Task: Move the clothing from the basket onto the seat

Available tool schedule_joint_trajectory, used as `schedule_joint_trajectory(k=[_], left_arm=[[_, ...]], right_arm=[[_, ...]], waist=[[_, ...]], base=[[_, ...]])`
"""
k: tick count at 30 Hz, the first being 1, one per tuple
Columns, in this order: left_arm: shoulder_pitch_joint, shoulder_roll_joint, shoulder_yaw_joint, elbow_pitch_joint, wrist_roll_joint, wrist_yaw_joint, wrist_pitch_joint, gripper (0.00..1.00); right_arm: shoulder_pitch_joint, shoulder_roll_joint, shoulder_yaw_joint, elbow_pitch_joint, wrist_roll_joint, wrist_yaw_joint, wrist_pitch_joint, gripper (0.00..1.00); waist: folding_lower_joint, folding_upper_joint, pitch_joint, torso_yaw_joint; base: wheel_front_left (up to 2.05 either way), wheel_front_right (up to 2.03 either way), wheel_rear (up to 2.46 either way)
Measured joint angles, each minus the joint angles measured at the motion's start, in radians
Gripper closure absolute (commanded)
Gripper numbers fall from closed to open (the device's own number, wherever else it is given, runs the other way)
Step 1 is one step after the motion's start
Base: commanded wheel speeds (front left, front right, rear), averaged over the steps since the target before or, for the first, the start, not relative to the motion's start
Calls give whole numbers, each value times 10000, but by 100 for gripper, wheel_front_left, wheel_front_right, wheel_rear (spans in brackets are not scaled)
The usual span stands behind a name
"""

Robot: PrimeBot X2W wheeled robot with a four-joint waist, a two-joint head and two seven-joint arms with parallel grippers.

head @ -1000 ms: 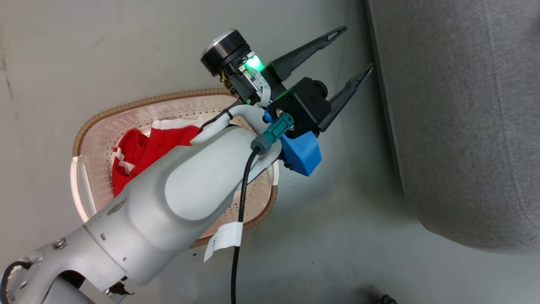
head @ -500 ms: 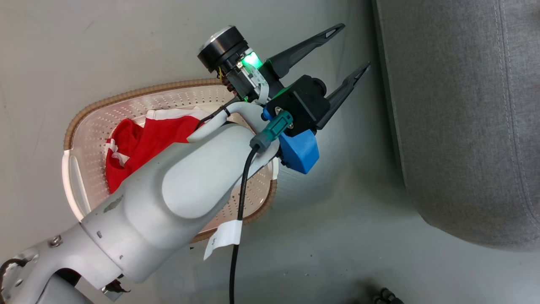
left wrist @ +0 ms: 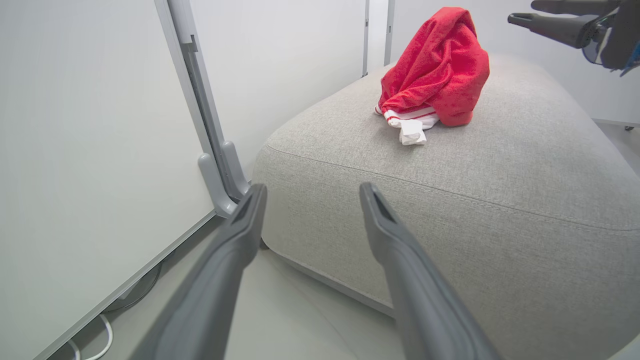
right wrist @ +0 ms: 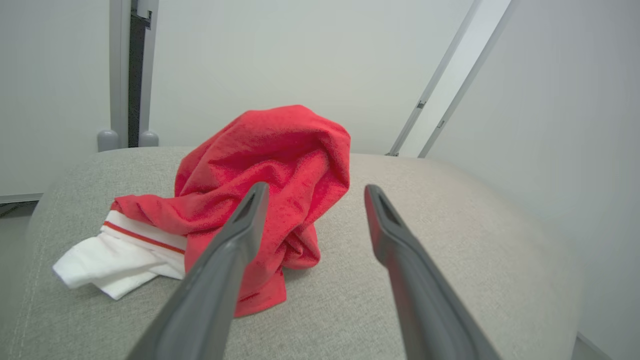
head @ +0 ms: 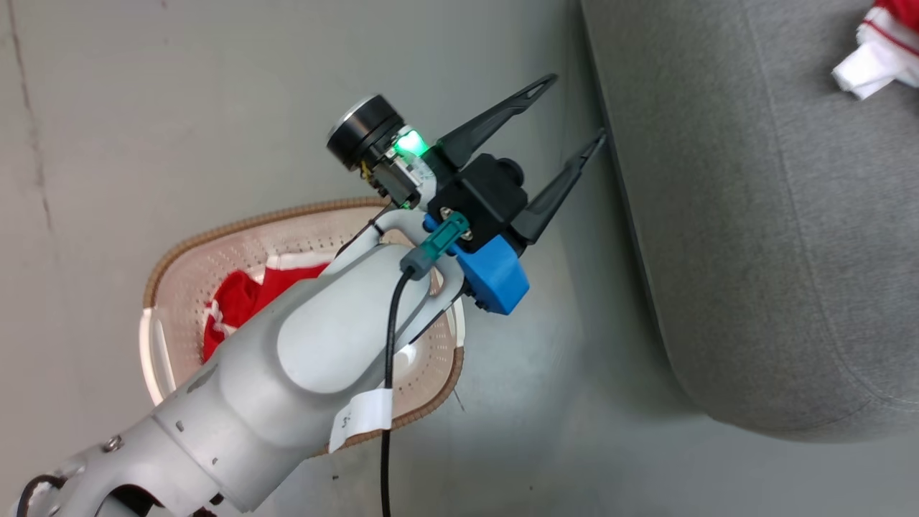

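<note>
Seat: large grey woven cushion, rounded corners, stitched seam near the edge; in the head view its long side ran top to bottom. Basket stood on the floor beside the seat, apart from it: cream perforated plastic, oval, brown woven-look rim, partly hidden under the left forearm.

Heaped garment lay on top of the seat: soft red cloth in a peaked mound, long axis from the red peak down to the red-striped white trim, which pointed left in the right wrist view. Second garment, red and crumpled with white trim, lay in the basket off the seat; which way it pointed could not be told.

Right gripper hung over the seat, jaws spread and empty, the heaped garment just beyond the fingertips and behind one finger, not pinched. Left gripper hung over the floor just beside the seat's edge, jaws spread wide, holding nothing.
</note>
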Motion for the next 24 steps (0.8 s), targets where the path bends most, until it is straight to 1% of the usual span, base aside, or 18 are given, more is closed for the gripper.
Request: schedule_joint_trajectory(k=[4, 7, 11, 19, 24], left_arm=[[553, 94, 360, 59, -226, 159, -75, 0], [1018, 132, 694, -58, -309, 249, -81, 0], [1727, 192, 1406, -522, -284, 424, -92, 0], [3396, 554, 3183, -1321, 119, 748, -94, 0], [4299, 690, 4234, -1538, 374, 742, -94, 0]], right_arm=[[551, 276, 769, -968, -86, 2, -2, 0], [782, 364, 1321, -1367, -15, 0, -2, 0], [1220, 466, 2290, -1885, 151, 0, -2, 0], [1804, 892, 3967, -2360, 683, 0, -2, 0], [2041, 1141, 4633, -2353, 905, 0, -2, 0]], waist=[[0, 0, -740, -53], [0, 0, -1302, -49], [-1, 1, -2004, 95], [-2, 0, -3113, 765], [-2, 0, -3643, 1247]], base=[[0, 0, 0], [0, 0, 0], [0, 0, 0], [0, 0, 0], [0, 0, 0]])
